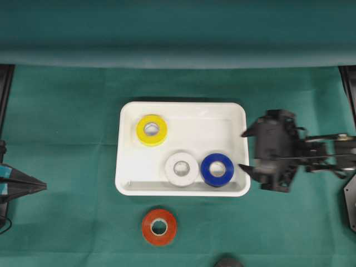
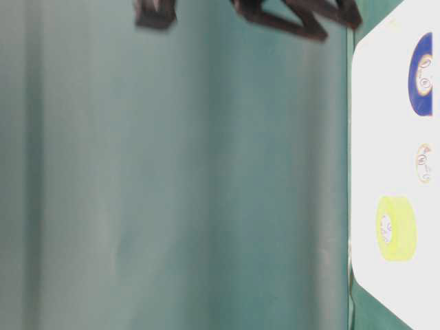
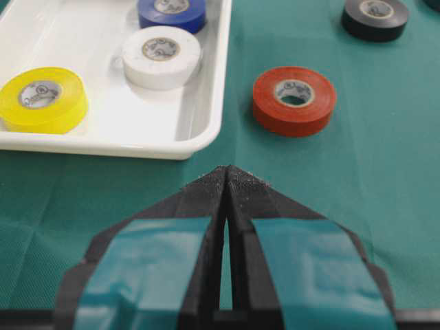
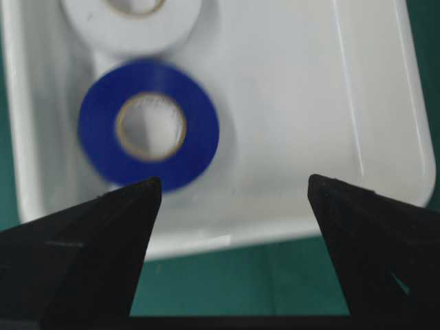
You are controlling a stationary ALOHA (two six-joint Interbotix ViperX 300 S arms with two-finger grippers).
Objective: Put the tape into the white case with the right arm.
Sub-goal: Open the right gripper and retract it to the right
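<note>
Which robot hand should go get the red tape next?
The right hand. It is open and empty beside the white case, and the task gives this job to the right arm. The left hand is shut at the table's left edge. The red tape lies outside the case, in front.

The right arm point(image 1: 278, 150) is all black, its gripper point(image 4: 234, 196) ending in two long pointed fingers, while the left gripper point(image 3: 227, 180) carries light-blue taped bands on black fingers.
</note>
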